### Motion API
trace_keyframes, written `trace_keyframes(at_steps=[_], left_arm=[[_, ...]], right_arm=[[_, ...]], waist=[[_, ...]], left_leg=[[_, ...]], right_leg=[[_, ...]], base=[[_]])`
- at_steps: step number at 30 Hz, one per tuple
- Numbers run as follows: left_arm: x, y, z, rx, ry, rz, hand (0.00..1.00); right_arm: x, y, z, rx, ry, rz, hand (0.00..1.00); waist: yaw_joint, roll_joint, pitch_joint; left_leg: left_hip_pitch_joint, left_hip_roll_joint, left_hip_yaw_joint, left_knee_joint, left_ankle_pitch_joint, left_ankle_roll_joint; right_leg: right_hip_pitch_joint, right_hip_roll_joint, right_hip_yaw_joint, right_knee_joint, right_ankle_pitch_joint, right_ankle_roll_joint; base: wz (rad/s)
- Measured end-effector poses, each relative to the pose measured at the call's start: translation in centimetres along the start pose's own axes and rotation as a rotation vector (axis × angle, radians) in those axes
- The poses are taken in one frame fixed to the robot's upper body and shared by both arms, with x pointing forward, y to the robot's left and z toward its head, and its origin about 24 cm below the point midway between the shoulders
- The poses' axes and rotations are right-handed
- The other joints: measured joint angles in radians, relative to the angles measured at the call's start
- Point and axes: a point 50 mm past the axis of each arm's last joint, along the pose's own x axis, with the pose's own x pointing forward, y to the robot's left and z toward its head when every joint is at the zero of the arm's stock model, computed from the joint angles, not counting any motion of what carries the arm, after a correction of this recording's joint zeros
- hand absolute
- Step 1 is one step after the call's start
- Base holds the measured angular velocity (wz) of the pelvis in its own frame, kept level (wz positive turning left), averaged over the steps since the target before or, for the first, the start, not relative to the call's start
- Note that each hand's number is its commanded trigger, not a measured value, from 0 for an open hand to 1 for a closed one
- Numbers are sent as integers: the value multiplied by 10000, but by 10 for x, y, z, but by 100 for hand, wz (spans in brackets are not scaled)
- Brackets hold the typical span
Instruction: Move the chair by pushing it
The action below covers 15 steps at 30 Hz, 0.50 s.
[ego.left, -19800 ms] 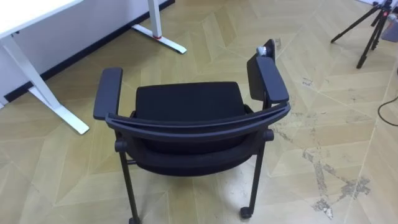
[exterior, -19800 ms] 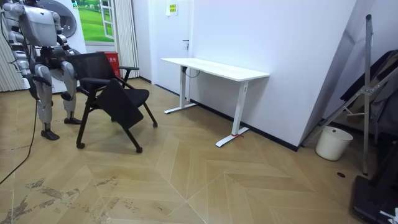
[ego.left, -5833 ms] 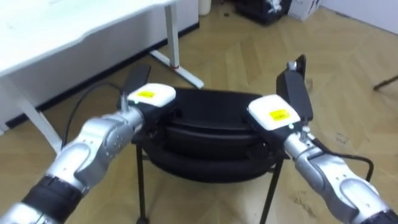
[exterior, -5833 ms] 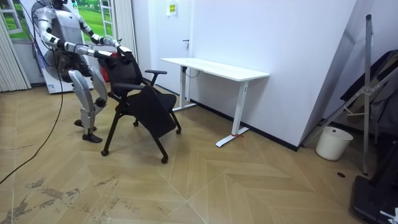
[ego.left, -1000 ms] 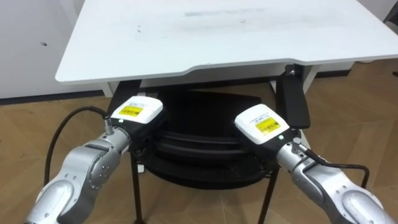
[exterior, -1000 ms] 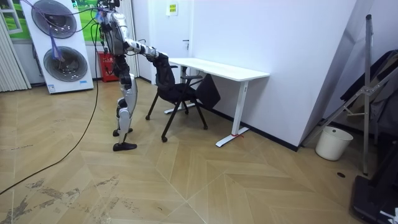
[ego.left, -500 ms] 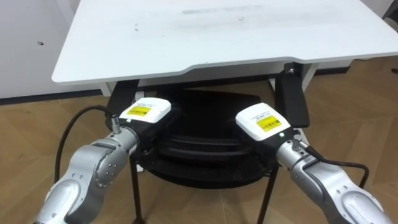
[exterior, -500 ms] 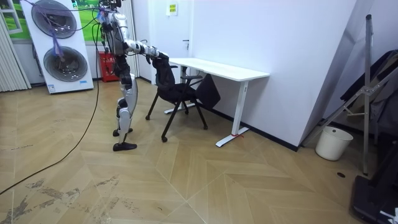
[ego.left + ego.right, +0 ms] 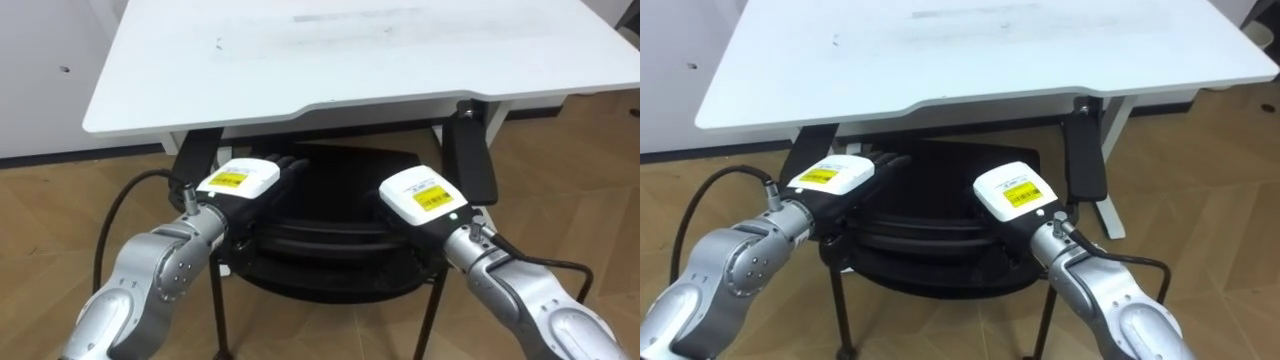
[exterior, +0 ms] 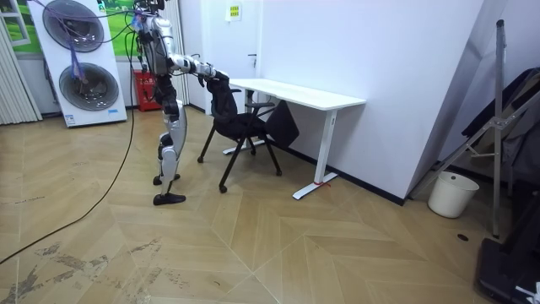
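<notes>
Left eye view, looking down from the robot's head: one black chair (image 9: 340, 215) stands with its seat partly under one white desk (image 9: 350, 60), its backrest nearest the camera. The chair's two armrests poke out just below the desk's front edge, the right armrest (image 9: 470, 160) plainly and the left armrest (image 9: 195, 155) partly. The left hand (image 9: 238, 180) lies on top of the backrest with its dark fingers (image 9: 288, 163) stretched forward and straight, not wrapped round it. The right hand (image 9: 420, 197) sits at the backrest's right side; whether it grips or only presses cannot be told. Right eye view: the same scene from slightly to one side, both hands on the backrest, the seat in shadow beneath the desk. Room view: the robot stands upright at the room view's left, arms reaching forward to the chair's back, the chair at the desk's near end. Behind the robot are two stacked machines (image 10: 80, 59) with round doors; one white bucket (image 10: 445, 194) stands far off at the room view's right. The push looks nearly finished. The next move probably calls for a last short, even shove from both hands, straight ahead, so the armrests slip under the desk edge rather than catch on it.
</notes>
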Motion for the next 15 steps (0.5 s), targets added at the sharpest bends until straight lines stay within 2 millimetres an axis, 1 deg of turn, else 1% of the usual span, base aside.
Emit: trace_keyframes(at_steps=[6, 15], left_arm=[[0, 0, 0, 23, -30, 19, 0], [0, 1, 1, 73, -80, 30, 0]], right_arm=[[0, -2, 0, -25, -17, -48, 0], [-1, -4, 0, -33, -71, -54, 0]], waist=[[-25, 77, 44], [-27, 87, 46]], left_leg=[[-1, 0, 33, 1, 0, 0], [-2, -1, 53, 0, 0, 0]], right_leg=[[-3, -1, -3, 1, 0, 0], [-13, -2, 1, 0, 0, 0]], base=[[0], [0]])
